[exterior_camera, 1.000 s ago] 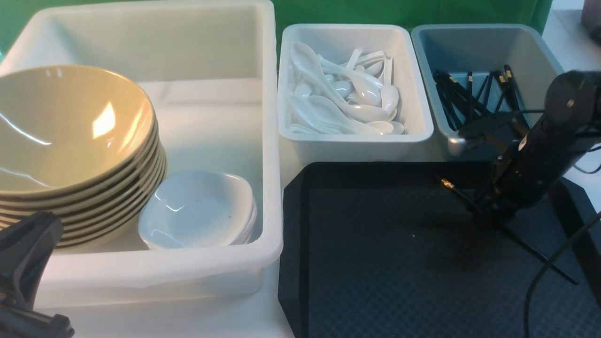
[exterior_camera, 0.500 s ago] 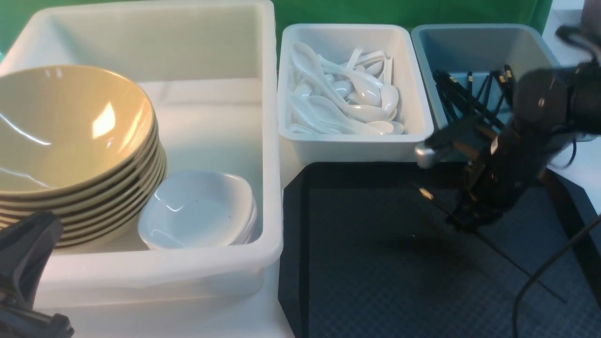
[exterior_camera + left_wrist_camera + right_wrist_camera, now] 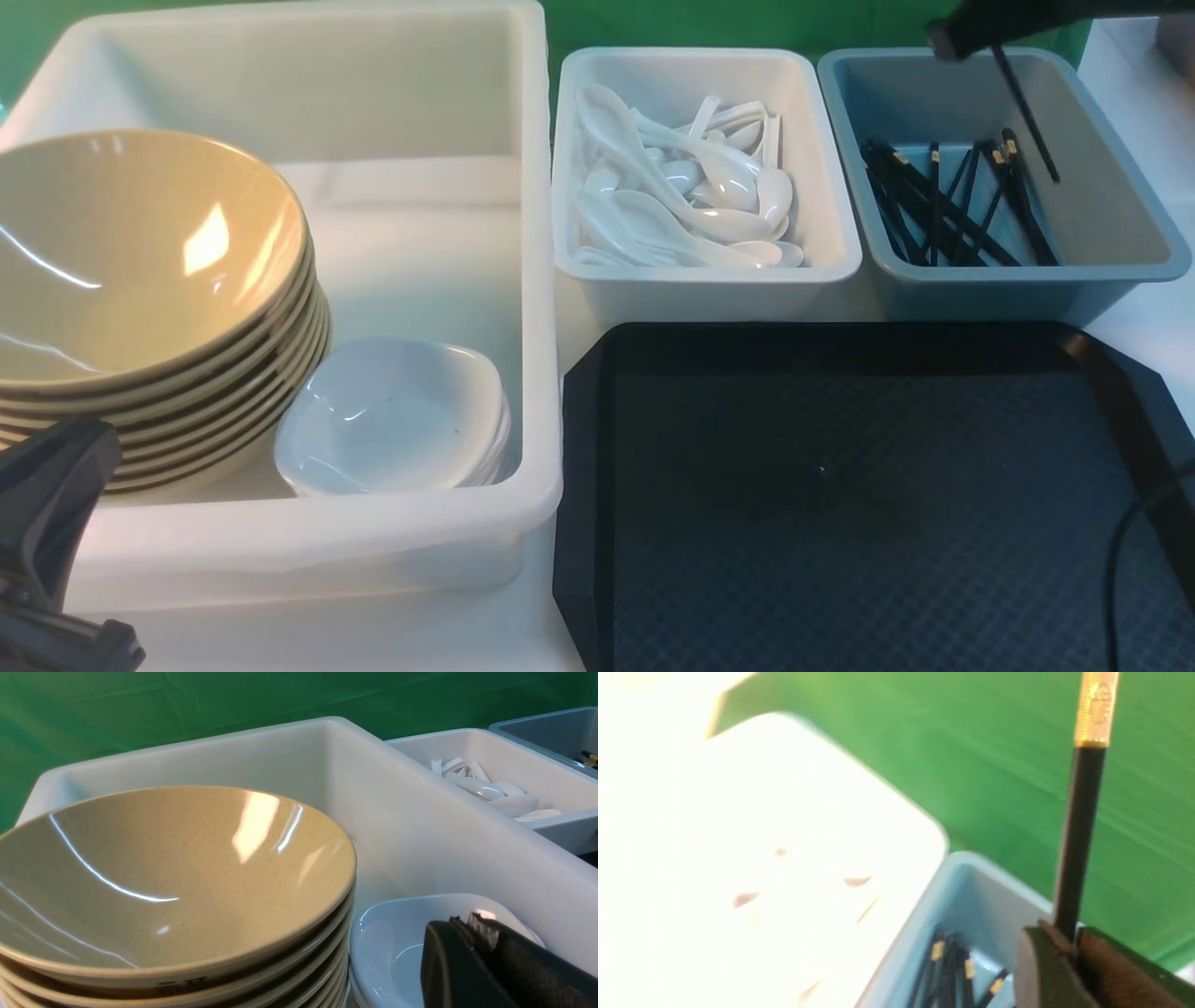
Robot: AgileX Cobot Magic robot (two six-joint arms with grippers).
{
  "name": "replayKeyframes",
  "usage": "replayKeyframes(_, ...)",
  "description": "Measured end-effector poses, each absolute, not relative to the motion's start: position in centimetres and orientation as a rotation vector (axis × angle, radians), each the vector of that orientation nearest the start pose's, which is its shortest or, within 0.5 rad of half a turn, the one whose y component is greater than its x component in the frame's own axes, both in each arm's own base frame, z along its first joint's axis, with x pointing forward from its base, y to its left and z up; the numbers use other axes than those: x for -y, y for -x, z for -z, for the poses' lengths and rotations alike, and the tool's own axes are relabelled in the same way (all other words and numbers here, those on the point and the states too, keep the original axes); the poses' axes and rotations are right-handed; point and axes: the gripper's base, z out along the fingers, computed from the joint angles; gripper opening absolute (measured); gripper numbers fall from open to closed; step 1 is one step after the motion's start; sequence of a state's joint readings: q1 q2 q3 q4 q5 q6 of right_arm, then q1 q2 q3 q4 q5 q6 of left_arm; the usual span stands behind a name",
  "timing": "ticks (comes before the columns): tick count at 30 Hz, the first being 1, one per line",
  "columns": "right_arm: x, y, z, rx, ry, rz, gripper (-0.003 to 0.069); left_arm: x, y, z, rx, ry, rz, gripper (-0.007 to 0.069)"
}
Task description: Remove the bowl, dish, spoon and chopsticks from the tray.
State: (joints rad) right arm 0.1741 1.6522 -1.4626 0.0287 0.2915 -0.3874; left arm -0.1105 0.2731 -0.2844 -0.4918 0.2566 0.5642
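The front view looks forward and down over the tubs. The left wrist view sits close behind its pincer (image 3: 472, 952), sharing the bowls (image 3: 173, 882). The right wrist view shares the grey tub (image 3: 971, 891).

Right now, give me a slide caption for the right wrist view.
Right gripper holds a black chopstick upright above the grey tub of chopsticks.

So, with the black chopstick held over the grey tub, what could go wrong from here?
1. The thin black chopstick hangs tilted from the right gripper, pinched near one end; it might slip early.
2. It hangs near the far wall of the grey plastic tub, so released there it could bounce out.
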Motion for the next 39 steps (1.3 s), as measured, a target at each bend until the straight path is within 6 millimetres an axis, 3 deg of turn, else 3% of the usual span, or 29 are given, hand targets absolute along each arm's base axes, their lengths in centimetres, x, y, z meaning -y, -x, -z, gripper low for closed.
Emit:
replayKeyframes(2,-6.3,-40.3,-35.4,-1.924,0.445,0.087,0.0211,1.9,-7.4,-27.1,-1.681,-0.256,0.121,-0.0011)
replayKeyframes(4,-5.4,-41.0,-35.4,-1.973,0.346,0.044,0.0314,1.9,-7.4,-27.1,-1.681,-0.256,0.121,-0.0011)
replayKeyframes(6,-5.3,-40.9,-36.2,-1.984,0.323,0.032,0.0353,1.9,-7.4,-27.1,-1.682,-0.257,0.121,-0.0011)
replayKeyframes(8,-5.0,-39.6,-39.2,-2.0,0.31,0.022,0.0374,1.9,-7.4,-27.1,-1.682,-0.257,0.121,-0.0011)
replayKeyframes(10,-4.8,-37.5,-42.1,-2.017,0.329,0.027,0.0323,1.9,-7.4,-27.1,-1.682,-0.257,0.121,-0.0011)
replayKeyframes(11,-4.6,-35.3,-44.5,-2.001,0.357,0.039,0.0259,1.9,-7.4,-27.1,-1.682,-0.257,0.121,-0.0011)
replayKeyframes(13,-4.2,-31.9,-47.3,-1.946,0.394,0.053,0.0174,1.9,-7.4,-27.1,-1.682,-0.257,0.121,-0.0011)
replayKeyframes(14,-4.2,-31.5,-47.6,-1.94,0.396,0.051,0.0153,1.9,-7.4,-27.1,-1.682,-0.257,0.121,-0.0011)
replayKeyframes(15,-4.0,-28.7,-49.0,-1.882,0.408,0.055,0.0087,1.9,-7.4,-27.1,-1.682,-0.257,0.121,-0.0011)
replayKeyframes(17,-3.5,-24.5,-50.6,-1.775,0.397,0.062,0.0039,1.9,-7.4,-27.1,-1.682,-0.257,0.121,-0.0011)
replayKeyframes(20,-2.9,-20.0,-49.4,-1.683,0.37,0.07,0.0034,1.9,-7.4,-27.1,-1.685,-0.258,0.122,-0.0011)
replayKeyframes(21,-2.8,-19.7,-49.3,-1.67,0.367,0.072,0.0034,1.9,-7.4,-27.1,-1.685,-0.258,0.122,-0.0011)
replayKeyframes(23,-2.6,-17.9,-47.1,-1.65,0.356,0.077,0.0034,1.9,-7.4,-27.1,-1.686,-0.259,0.123,-0.0011)
replayKeyframes(26,-2.2,-15.5,-40.8,-1.686,0.352,0.079,0.0034,1.9,-7.4,-27.1,-1.687,-0.259,0.123,-0.0011)
replayKeyframes(30,-1.9,-13.3,-35.0,-1.773,0.343,0.053,0.0034,2.0,-7.4,-27.1,-1.688,-0.26,0.124,-0.0011)
replayKeyframes(35,-1.7,-11.2,-32.0,-1.804,0.248,-0.029,0.0035,2.0,-7.4,-27.1,-1.688,-0.26,0.125,-0.0011)
replayKeyframes(39,-1.6,-10.7,-30.5,-1.839,0.186,-0.078,0.0037,2.0,-7.4,-27.1,-1.688,-0.26,0.125,-0.0011)
